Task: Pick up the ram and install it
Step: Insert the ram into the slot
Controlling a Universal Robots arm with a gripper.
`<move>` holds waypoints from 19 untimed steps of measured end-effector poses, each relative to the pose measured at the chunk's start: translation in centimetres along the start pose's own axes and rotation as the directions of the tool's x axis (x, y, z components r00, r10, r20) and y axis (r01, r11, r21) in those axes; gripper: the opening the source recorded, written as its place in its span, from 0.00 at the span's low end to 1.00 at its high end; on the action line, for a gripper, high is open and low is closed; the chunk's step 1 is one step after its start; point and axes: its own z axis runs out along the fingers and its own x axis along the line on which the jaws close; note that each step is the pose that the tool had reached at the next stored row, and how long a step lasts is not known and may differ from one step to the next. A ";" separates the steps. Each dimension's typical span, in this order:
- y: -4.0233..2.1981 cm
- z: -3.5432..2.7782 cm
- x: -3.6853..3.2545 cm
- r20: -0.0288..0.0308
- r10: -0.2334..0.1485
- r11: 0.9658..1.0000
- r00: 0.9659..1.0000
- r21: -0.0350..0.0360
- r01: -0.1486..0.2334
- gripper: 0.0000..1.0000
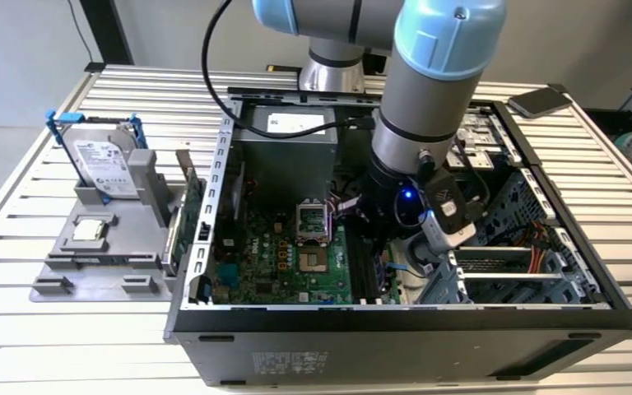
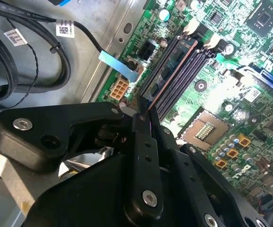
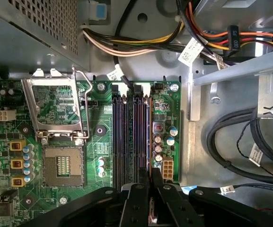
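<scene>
Along motherboard slots, long thin dark ram (image 2: 171, 71)

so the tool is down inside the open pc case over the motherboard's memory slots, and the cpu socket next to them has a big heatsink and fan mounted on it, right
Not quite. The tool is indeed inside the open PC case over the memory slots, but the CPU socket is bare, with its metal retention frame flipped open; the first wrist view shows it.

You see a green motherboard (image 3: 74, 156) with black memory slots (image 3: 127, 137), the ram (image 2: 171, 71) dark with a copper-brown edge, black fingers (image 2: 143, 161), a light-blue and grey arm (image 1: 437, 66), a blue-framed silver hard drive (image 1: 105, 164), and a white slatted table (image 1: 53, 329).
</scene>
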 end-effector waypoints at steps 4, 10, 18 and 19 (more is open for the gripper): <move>0.09 0.13 0.01 0.000 -0.003 1.000 1.000 0.005 0.003 0.00; 0.33 0.37 0.02 0.000 -0.003 1.000 1.000 0.007 0.003 0.00; 0.27 0.45 0.01 0.000 -0.003 1.000 1.000 0.012 0.003 0.00; 0.27 0.45 0.01 0.000 -0.003 1.000 1.000 0.013 0.003 0.00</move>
